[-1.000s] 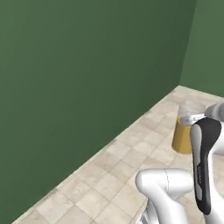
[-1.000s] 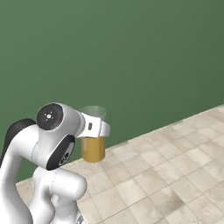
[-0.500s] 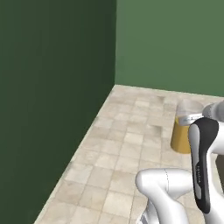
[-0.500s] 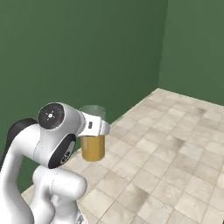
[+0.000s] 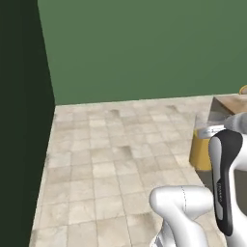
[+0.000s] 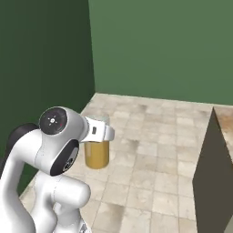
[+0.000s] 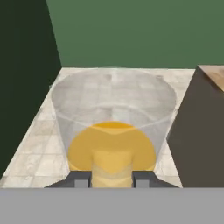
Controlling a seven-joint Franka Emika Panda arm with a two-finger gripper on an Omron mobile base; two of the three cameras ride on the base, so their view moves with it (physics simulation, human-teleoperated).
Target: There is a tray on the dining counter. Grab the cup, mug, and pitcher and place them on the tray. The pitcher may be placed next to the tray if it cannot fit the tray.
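Observation:
My gripper (image 7: 111, 178) is shut on the pitcher (image 7: 113, 127), a clear vessel with yellow-orange liquid in its lower half. I hold it upright in the air above the tiled floor. In the right base view the pitcher (image 6: 97, 154) hangs just under my white hand (image 6: 99, 132); in the left base view the pitcher (image 5: 199, 152) sits behind my forearm. The dining counter (image 7: 213, 72) shows its brown stone top and dark side close to the right of the pitcher. The tray, cup and mug are out of view.
Beige tiled floor (image 5: 111, 159) stretches ahead to green walls that meet in a corner (image 6: 91, 68) on the left. The counter's end (image 6: 214, 173) stands as a dark block at the right, its top (image 5: 232, 103) level with my hand.
The base has turned, so the whole picture has shifted: the wall corner slid left and the counter's end came into view on the right. The pitcher stays in my grip.

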